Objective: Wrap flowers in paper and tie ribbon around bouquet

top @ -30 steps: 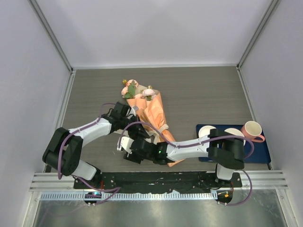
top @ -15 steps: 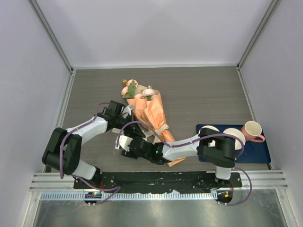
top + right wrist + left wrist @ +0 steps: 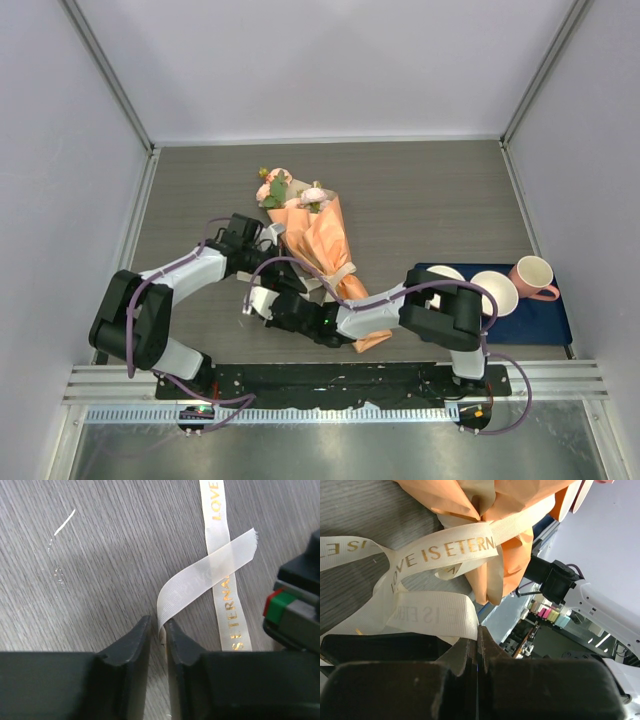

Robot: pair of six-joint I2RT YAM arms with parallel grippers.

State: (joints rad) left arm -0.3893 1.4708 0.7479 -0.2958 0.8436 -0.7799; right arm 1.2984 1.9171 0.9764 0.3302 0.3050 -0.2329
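Sinking lower over the bench (image 3: 450, 200), the right tool (image 3: 159, 625) has narrowed around a ribbon (image 3: 200, 580) tail, pinch uncertain. Beside the mid-bench bouquet (image 3: 320, 240), the left tool (image 3: 478, 630) clamps another strand. Tying's underway; next probably needs a firm pinch, then opposed pulls.

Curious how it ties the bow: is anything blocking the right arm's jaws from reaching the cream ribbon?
Nothing visible does. The loose end of the flat cream-white fabric ribbon stands between the slightly parted jaws of the right gripper, above the grey wood-grain table. The left gripper is shut on another stretch of it.
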